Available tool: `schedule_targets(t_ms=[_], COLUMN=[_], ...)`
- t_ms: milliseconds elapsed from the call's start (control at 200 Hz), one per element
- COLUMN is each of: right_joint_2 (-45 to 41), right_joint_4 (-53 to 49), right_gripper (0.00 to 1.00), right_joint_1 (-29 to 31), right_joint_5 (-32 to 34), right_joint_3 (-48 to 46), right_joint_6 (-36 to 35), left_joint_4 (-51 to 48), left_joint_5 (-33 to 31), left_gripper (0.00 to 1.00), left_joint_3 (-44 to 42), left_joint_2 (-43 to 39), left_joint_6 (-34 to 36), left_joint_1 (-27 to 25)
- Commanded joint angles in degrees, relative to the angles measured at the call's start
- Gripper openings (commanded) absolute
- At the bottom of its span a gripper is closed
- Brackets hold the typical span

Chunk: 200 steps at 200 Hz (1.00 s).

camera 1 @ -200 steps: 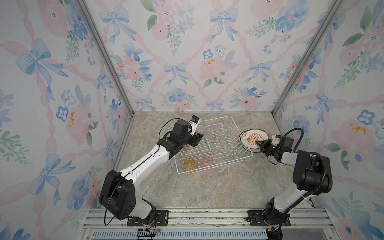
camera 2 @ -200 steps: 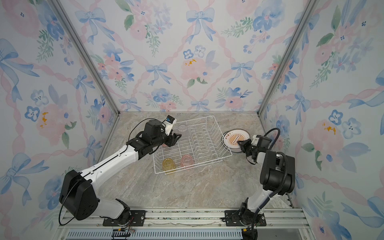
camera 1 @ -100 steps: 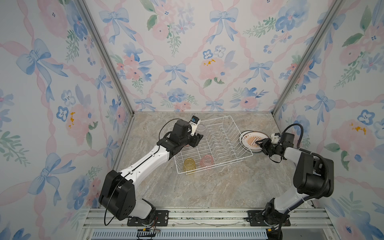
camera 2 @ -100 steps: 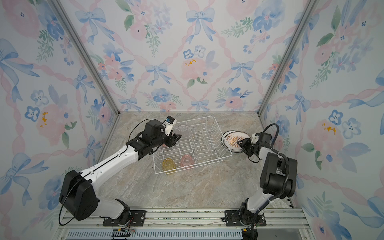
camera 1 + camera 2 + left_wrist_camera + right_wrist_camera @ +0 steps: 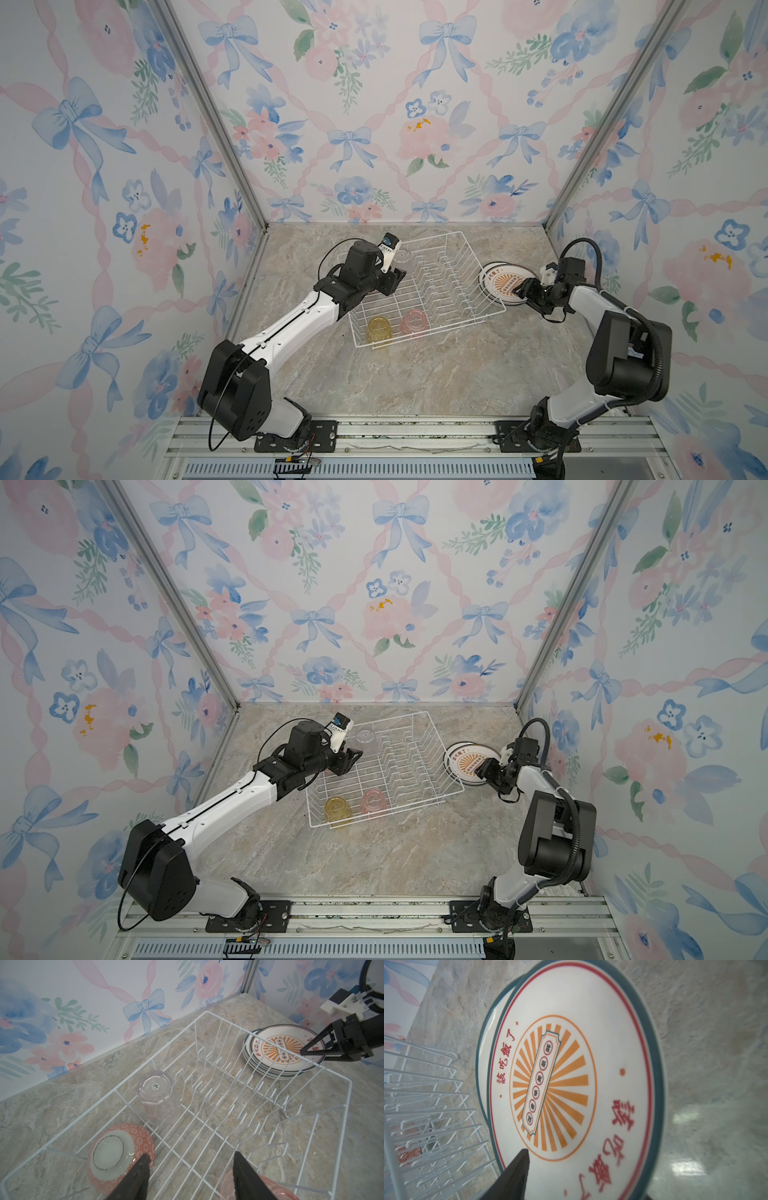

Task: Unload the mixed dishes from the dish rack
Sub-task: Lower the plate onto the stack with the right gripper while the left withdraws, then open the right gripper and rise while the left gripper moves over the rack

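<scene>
Now, in both top views the dish rack sits slightly askew on the marbled tabletop at the middle of the frame, a little toward the back wall. The plates lie in a flat stack on the tabletop just outside the rack's right rim, with the orange sunburst face up. 4 dishes are inside the rack. The yellow tumbler and the pink tumbler stand side by side along the near edge, at lower centre. The clear tumbler stands upside down near the far left corner, and the red patterned bowl rests inverted, foot up, near it. The left gripper hovers over the rack's left side with its jaws well apart and nothing between them. 1 of its fingertips shows in front of the bowl, though I cannot tell whether it touches. The right gripper is at the right edge of the plate stack, its jaws spread rather than clamped. In the right wrist view 1 dark finger lies over the top plate's face near its rim, and the second finger is mostly hidden.
</scene>
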Motion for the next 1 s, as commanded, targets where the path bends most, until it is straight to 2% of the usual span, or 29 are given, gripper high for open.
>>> schedule_targets(t_ms=[0,585,640,705,780,875,995], right_joint_2=[-0.54,1.17,1.17,0.07,-3.38,-8.23,-11.65], right_joint_4=[-6.13,-6.79,-6.87,-6.34,-4.35,-4.18,-7.54], right_gripper=[0.61,0.63,0.63,0.64,0.64,0.63,0.58], right_joint_1=[0.54,1.88,1.79,1.46,1.18,1.27,3.41], right_joint_5=[4.41,5.94,6.28,7.06,7.46,7.55,5.98], right_joint_3=[2.25,3.72,3.63,2.90,1.13,0.93,3.86], right_joint_6=[-3.61,-4.20,-4.24,-3.84,-2.91,-2.47,-4.19], left_joint_4=[-0.49,-1.24,-1.40,-1.84,-1.92,-1.93,-3.21], left_joint_5=[0.61,0.44,-0.24,-4.33,-7.97,-7.95,-10.05], left_gripper=[0.59,0.60,0.59,0.59,0.61,0.61,0.54], left_joint_3=[-0.82,-1.87,-2.04,-2.38,-3.67,-5.88,-8.33], left_joint_2=[-1.36,-1.36,-1.52,-1.94,-3.34,-5.79,-8.69], left_joint_6=[0.99,1.25,1.21,-0.21,-2.54,-5.33,-6.63], left_joint_1=[-0.18,-0.19,-0.15,0.01,1.53,5.23,8.62])
